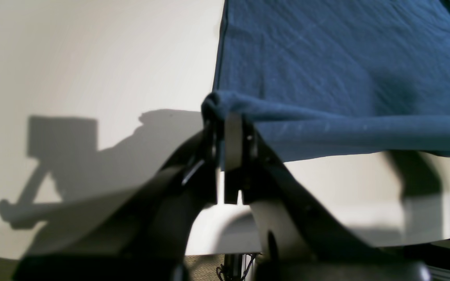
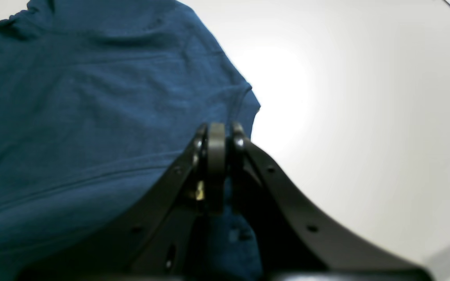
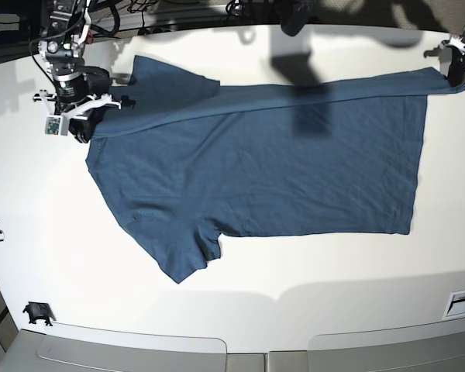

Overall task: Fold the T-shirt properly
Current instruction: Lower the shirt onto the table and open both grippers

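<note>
- My left gripper (image 1: 225, 117) is clamped on the T-shirt (image 3: 294, 170) near the worktop's (image 3: 248, 287) right edge.
- My right gripper (image 2: 219, 156) pinches its fabric near the left edge.

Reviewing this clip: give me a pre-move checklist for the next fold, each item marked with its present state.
1. Left claw shut on the T-shirt: ok, cloth runs into its tips.
2. Right claw shut on the T-shirt: ok, at the far end of the same raised edge.
3. Raised edge stretched between both claws: ok, no deep slack in the base view.
4. Sleeves tucked in: not ok, one sticks out on each long side near the right claw.
5. Layers beneath lying smooth: cannot tell, the upper cloth covers them.
</note>
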`<state>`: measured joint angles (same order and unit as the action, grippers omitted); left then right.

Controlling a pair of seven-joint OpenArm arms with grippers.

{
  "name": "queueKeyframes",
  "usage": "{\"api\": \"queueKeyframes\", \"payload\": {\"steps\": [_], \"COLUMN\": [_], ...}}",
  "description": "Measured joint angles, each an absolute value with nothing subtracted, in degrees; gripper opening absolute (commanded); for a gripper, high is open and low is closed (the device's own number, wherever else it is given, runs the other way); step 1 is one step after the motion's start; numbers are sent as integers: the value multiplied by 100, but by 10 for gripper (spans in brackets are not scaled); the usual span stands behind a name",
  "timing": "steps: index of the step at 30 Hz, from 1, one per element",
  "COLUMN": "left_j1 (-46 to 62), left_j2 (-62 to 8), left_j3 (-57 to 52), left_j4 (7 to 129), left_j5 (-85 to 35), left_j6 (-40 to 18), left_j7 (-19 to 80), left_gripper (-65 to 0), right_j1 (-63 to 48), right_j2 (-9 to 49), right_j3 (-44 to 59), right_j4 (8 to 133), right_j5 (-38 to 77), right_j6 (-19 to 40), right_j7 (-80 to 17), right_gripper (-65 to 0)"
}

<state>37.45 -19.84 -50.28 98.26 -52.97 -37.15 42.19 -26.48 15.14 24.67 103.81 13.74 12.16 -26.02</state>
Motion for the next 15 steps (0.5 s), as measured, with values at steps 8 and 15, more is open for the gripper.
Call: {"api": "queueKeyframes", "payload": {"steps": [8, 15], "left_j1": [3745, 3745], "left_j2": [-1984, -1984], "left_j3": [-5028, -5028], "left_j4": [9826, 9826], "left_j5": [-5308, -5328], "left_j6": [-3710, -3712], "left_j7": [4191, 4032], "left_gripper": [-650, -650], "right_j1": [-2648, -2648], "right_j2": [1492, 1492], "right_j3": [2449, 2447], "right_j4": [10381, 10381], "right_j5": [1540, 1540], "right_j6": [1214, 1214], "right_j7": [-2641, -2895], "right_gripper": [-650, -650]}}
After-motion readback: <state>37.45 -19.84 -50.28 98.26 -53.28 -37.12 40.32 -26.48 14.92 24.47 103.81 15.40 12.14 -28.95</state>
